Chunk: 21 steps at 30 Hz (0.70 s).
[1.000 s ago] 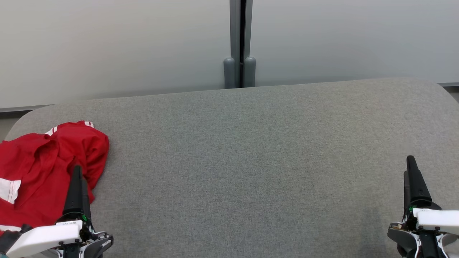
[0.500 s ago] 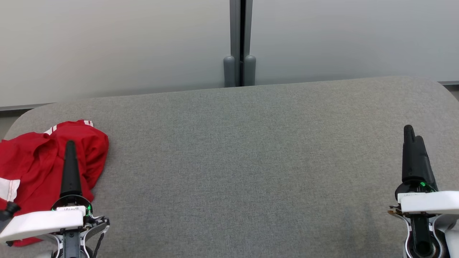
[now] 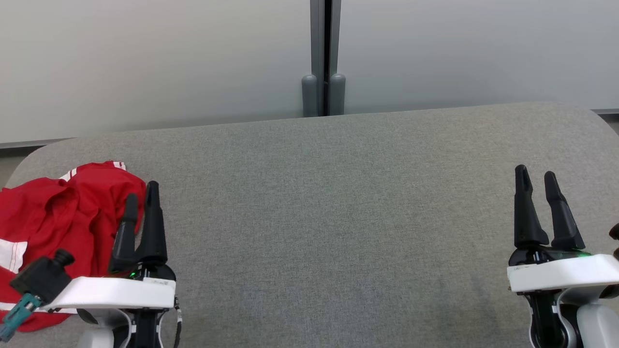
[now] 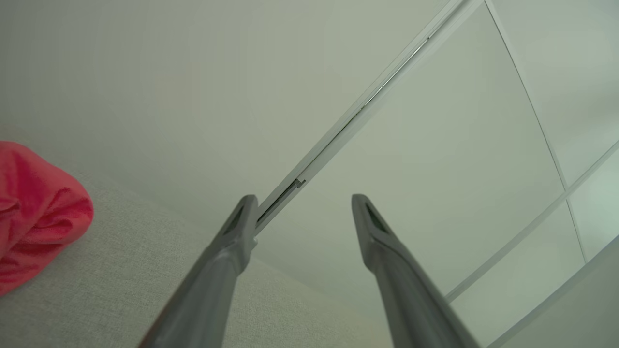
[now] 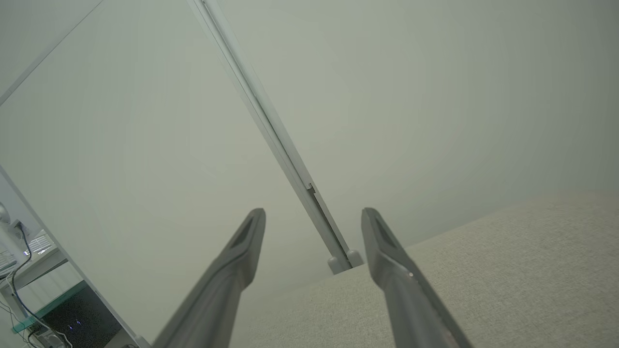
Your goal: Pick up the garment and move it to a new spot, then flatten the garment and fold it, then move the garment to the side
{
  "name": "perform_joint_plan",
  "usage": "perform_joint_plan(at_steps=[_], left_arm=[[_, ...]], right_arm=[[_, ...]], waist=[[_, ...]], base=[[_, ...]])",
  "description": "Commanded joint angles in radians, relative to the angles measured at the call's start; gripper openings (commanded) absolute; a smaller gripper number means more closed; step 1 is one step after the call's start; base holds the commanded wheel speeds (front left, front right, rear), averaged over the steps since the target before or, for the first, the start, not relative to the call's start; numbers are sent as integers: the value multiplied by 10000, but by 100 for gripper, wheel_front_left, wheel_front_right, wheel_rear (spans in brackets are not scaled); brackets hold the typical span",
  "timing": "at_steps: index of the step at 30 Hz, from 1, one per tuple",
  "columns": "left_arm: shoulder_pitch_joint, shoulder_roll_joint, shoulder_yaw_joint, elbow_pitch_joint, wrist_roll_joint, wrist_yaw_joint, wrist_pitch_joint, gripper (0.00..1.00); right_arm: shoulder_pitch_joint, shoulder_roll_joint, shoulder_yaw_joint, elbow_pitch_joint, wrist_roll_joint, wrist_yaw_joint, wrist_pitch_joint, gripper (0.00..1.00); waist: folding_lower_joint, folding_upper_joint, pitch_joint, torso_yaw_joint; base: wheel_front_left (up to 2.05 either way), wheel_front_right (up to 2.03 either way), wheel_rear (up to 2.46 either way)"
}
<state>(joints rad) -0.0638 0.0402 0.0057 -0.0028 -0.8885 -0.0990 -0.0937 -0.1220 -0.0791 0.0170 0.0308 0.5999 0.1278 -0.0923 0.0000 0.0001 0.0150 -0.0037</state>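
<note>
The garment [image 3: 53,227], red with white stripes, lies crumpled at the left end of the grey fabric table [image 3: 329,217]. My left gripper [image 3: 141,194] hovers open at the garment's right edge, nothing between its fingers. In the left wrist view a red fold of the garment [image 4: 34,217] sits at the left edge, off to the side of the left gripper [image 4: 301,203], whose fingers point up at the wall. My right gripper [image 3: 536,175] stands open at the table's right end, far from the garment; the right wrist view shows the right gripper [image 5: 313,215] with its fingers apart and empty.
Pale wall panels with a grey vertical post [image 3: 324,58] stand right behind the table's far edge. The table's corners are rounded. A black knob with a teal cable [image 3: 34,285] sticks out of my left wrist over the garment. Desks and cables [image 5: 29,270] show past the panels.
Both grippers have turned about their wrists, so two separate fingers show on each instead of one edge-on. The left one shifted right to the garment's edge; the right one moved forward.
</note>
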Motion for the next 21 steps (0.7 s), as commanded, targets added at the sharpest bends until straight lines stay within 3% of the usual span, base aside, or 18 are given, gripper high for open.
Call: perform_joint_plan(at_steps=[1,11,21], left_arm=[[-84,68,-107,-137,443,69,-92,100],[0,76,-1129,83,3202,568,-383,100],[-58,308,-1768,443,4718,1291,-654,100]], right_arm=[[-83,-80,59,-47,-338,37,-108,100],[48,-146,250,497,-2033,38,-400,100],[-27,5,473,694,-3372,40,-665,100]], waist=[[0,-1,-3,3],[0,-1,3,-4],[0,-1,-18,-62]], base=[[0,0,0],[0,0,0],[0,0,0]])
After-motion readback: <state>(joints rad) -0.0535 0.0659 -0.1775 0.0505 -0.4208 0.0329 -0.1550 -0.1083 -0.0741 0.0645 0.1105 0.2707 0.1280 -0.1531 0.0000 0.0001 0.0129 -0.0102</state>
